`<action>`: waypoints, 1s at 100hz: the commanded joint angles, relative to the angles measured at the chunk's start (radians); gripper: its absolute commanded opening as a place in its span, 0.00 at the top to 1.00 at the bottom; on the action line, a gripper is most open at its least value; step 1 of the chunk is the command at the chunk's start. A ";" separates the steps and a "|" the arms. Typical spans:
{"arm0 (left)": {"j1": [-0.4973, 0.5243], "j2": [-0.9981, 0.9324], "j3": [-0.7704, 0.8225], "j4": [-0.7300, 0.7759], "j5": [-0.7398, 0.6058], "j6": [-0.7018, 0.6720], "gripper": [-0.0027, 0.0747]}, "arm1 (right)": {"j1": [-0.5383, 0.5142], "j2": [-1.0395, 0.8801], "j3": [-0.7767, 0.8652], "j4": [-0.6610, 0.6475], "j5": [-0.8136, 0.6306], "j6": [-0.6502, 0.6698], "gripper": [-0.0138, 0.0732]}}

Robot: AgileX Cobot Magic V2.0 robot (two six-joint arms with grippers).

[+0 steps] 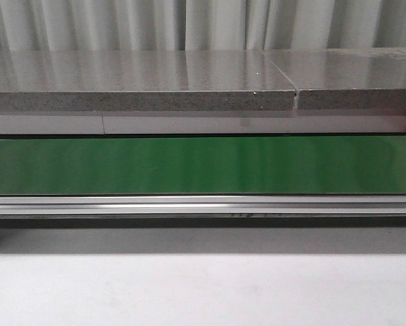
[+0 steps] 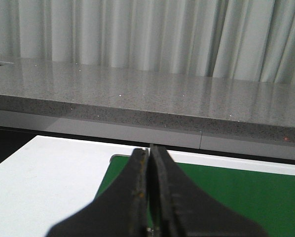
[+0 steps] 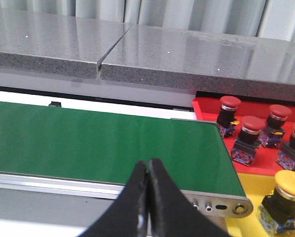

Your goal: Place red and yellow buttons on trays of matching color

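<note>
The black left gripper (image 2: pixel 148 153) is hanging with fingers pressed together over the long green conveyor belt (image 1: pixel 203 165). The black right gripper (image 3: pixel 147 165) is doing likewise. Off the belt's right end, four red-capped push buttons (image 3: pixel 250 136) are sitting in a red plastic tray (image 3: pixel 210 112), two yellow-capped buttons (image 3: pixel 284 195) in a yellow tray (image 3: pixel 253 185).

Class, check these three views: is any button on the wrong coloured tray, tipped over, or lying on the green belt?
Nothing stands out. Four red buttons stand upright on the red tray, the two yellow buttons on the yellow tray, and the belt shows none.
</note>
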 commanded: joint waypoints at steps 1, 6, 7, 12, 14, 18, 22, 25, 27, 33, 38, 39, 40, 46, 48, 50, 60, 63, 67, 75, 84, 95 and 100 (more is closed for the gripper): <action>-0.007 -0.032 0.048 0.001 -0.066 -0.007 0.99 | 0.002 -0.018 -0.015 -0.009 -0.076 -0.001 0.92; -0.021 -0.032 0.048 0.006 -0.066 -0.007 0.99 | 0.002 -0.018 -0.015 -0.009 -0.077 -0.001 0.92; -0.027 -0.032 0.048 0.005 -0.066 -0.007 0.99 | 0.002 -0.018 -0.015 -0.009 -0.077 -0.001 0.92; -0.046 -0.032 0.048 0.006 -0.064 -0.007 0.99 | 0.002 -0.018 -0.015 -0.009 -0.077 -0.001 0.92; -0.055 -0.032 0.048 0.009 -0.064 -0.007 0.99 | 0.002 -0.018 -0.015 -0.009 -0.077 -0.001 0.92; -0.069 -0.032 0.048 0.013 -0.064 -0.007 0.99 | 0.002 -0.018 -0.015 -0.009 -0.077 -0.001 0.92; -0.081 -0.032 0.048 0.014 -0.064 -0.007 0.99 | 0.002 -0.018 -0.015 -0.009 -0.077 -0.001 0.92; -0.088 -0.032 0.048 0.014 -0.064 -0.007 0.99 | 0.002 -0.018 -0.015 -0.009 -0.077 -0.001 0.92; -0.090 -0.032 0.048 0.014 -0.064 -0.007 0.99 | 0.002 -0.018 -0.015 -0.009 -0.077 -0.001 0.92; -0.094 -0.032 0.048 0.014 -0.064 -0.007 0.99 | 0.002 -0.018 -0.015 -0.009 -0.077 -0.001 0.92; -0.094 -0.032 0.048 0.014 -0.064 -0.007 0.99 | 0.002 -0.018 -0.015 -0.009 -0.077 -0.001 0.92; -0.094 -0.032 0.048 0.014 -0.064 -0.007 0.99 | 0.002 -0.018 -0.015 -0.009 -0.077 -0.001 0.92; -0.094 -0.032 0.048 0.014 -0.064 -0.007 0.99 | 0.002 -0.018 -0.015 -0.009 -0.077 -0.001 0.92; -0.094 -0.032 0.048 0.014 -0.064 -0.007 0.99 | 0.002 -0.018 -0.015 -0.009 -0.077 -0.001 0.92; -0.094 -0.032 0.048 0.014 -0.064 -0.007 0.99 | 0.002 -0.018 -0.015 -0.009 -0.077 -0.001 0.92; -0.094 -0.032 0.048 0.014 -0.064 -0.007 0.99 | 0.002 -0.018 -0.015 -0.009 -0.077 -0.001 0.92; -0.094 -0.032 0.048 0.014 -0.064 -0.007 0.99 | 0.002 -0.018 -0.015 -0.009 -0.077 -0.001 0.92; -0.094 -0.032 0.048 0.014 -0.064 -0.007 0.99 | 0.002 -0.018 -0.015 -0.009 -0.077 -0.001 0.92; -0.094 -0.032 0.048 0.014 -0.064 -0.007 0.99 | 0.002 -0.018 -0.015 -0.009 -0.077 -0.001 0.92; -0.094 -0.032 0.048 0.014 -0.064 -0.007 0.99 | 0.002 -0.018 -0.015 -0.009 -0.077 -0.001 0.92; -0.094 -0.032 0.048 0.014 -0.064 -0.007 0.99 | 0.002 -0.018 -0.015 -0.009 -0.077 -0.001 0.92; -0.094 -0.032 0.048 0.014 -0.064 -0.007 0.99 | 0.002 -0.018 -0.015 -0.009 -0.077 -0.001 0.92; -0.094 -0.032 0.048 0.014 -0.064 -0.007 0.99 | 0.002 -0.018 -0.015 -0.009 -0.077 -0.001 0.92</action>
